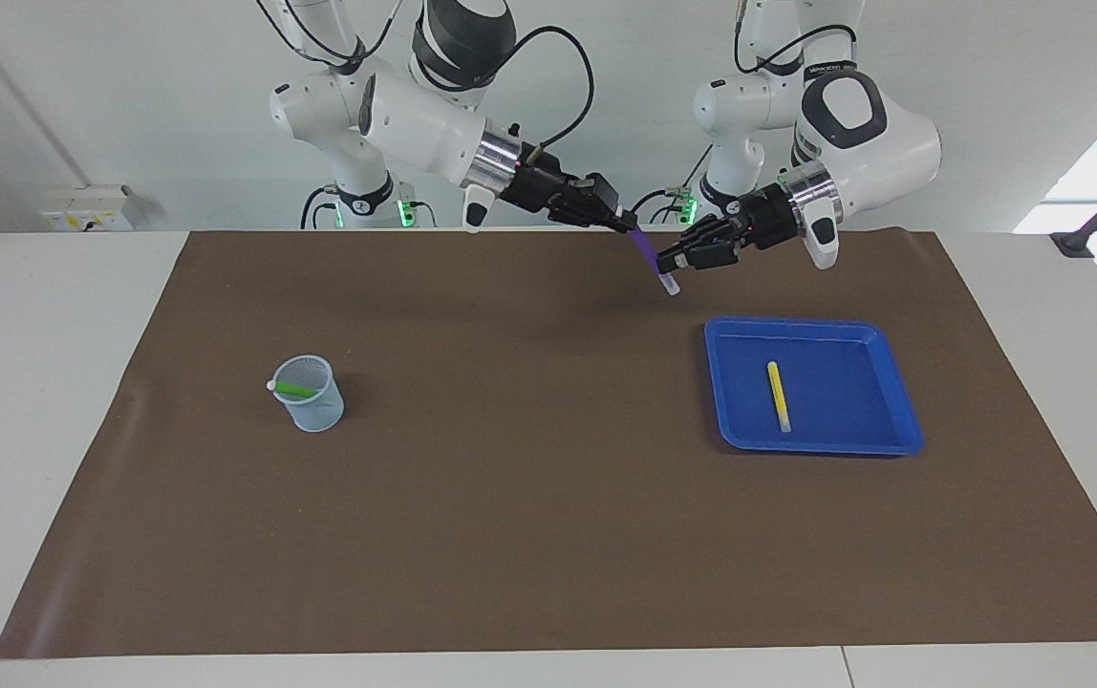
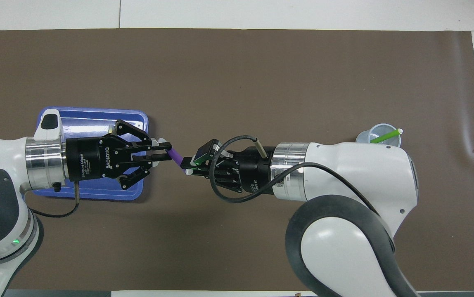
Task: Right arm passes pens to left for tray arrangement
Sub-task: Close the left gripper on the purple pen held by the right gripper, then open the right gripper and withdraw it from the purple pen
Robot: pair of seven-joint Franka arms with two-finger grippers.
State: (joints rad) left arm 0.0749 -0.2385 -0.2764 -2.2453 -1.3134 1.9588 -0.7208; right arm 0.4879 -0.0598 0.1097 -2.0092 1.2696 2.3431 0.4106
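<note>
The purple pen [image 1: 647,250] [image 2: 175,155] hangs slanted in the air over the brown mat, beside the blue tray [image 1: 845,406] [image 2: 92,117]. My right gripper [image 1: 630,227] [image 2: 186,164] is shut on its upper end. My left gripper [image 1: 665,263] [image 2: 167,150] is shut on its lower part, near the pale tip. The yellow pen [image 1: 778,395] lies in the tray; in the overhead view the left arm hides it. The green pen [image 1: 295,389] [image 2: 385,136] leans in the mesh cup.
The pale blue mesh cup [image 1: 311,409] [image 2: 367,137] stands on the mat toward the right arm's end. The brown mat [image 1: 529,535] covers most of the white table.
</note>
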